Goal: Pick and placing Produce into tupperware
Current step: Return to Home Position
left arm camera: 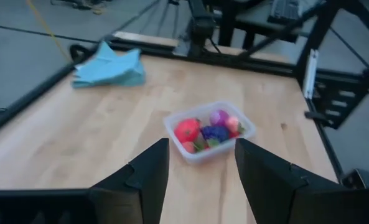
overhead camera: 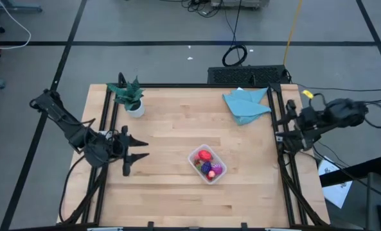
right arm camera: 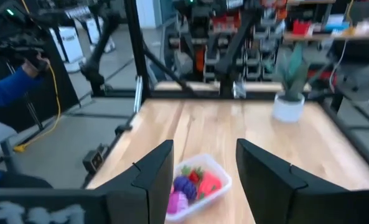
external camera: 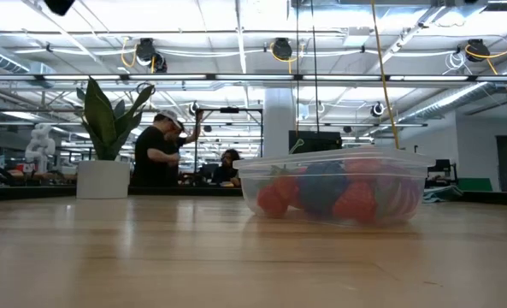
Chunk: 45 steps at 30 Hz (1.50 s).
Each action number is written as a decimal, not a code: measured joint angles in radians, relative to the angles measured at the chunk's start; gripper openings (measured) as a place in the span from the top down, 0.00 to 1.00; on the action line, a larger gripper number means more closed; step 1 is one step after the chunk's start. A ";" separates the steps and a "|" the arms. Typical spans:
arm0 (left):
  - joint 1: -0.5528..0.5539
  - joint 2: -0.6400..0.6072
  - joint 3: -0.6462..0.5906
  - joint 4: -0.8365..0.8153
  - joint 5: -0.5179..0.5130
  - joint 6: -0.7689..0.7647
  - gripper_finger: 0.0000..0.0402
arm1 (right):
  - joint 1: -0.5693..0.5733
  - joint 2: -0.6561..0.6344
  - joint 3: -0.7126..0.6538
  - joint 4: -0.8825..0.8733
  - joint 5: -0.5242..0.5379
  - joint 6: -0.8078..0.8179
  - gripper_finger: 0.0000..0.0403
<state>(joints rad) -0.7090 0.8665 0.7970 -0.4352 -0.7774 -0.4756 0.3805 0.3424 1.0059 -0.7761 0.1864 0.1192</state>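
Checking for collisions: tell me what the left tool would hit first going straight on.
Likely the tub holding the fruit, dead ahead of the open left tool; only table lies between.

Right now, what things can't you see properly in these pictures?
- How many pieces of produce there are: in the high view they are tiny and piled in the tupperware; in the low view its wall blurs them.
- The person with the blue sleeve: right wrist view, cut off by the picture's edge.
- What the people behind the table do: low view, too far.
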 joint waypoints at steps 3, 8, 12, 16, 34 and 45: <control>0.004 0.005 -0.054 0.041 0.029 -0.015 0.54 | 0.000 -0.015 -0.080 0.020 0.000 0.025 0.59; 0.038 0.005 -0.172 0.214 0.057 -0.003 0.54 | 0.000 -0.039 -0.207 0.109 -0.003 0.027 0.59; 0.110 0.004 -0.258 0.353 0.181 0.059 0.54 | 0.000 -0.079 -0.252 0.114 -0.003 0.023 0.59; 0.224 -0.013 -0.311 0.425 0.259 0.115 0.54 | 0.000 -0.154 -0.255 0.122 -0.004 -0.001 0.59; 0.586 -0.351 -0.366 0.333 0.540 0.336 0.54 | 0.003 -0.340 -0.227 -0.015 0.127 -0.034 0.59; 0.537 -0.598 -0.366 0.175 0.540 0.378 0.54 | 0.003 -0.340 -0.224 -0.018 0.126 -0.029 0.59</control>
<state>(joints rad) -0.1717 0.2685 0.4313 -0.2599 -0.2370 -0.0972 0.3832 0.0025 0.7818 -0.7938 0.3123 0.0897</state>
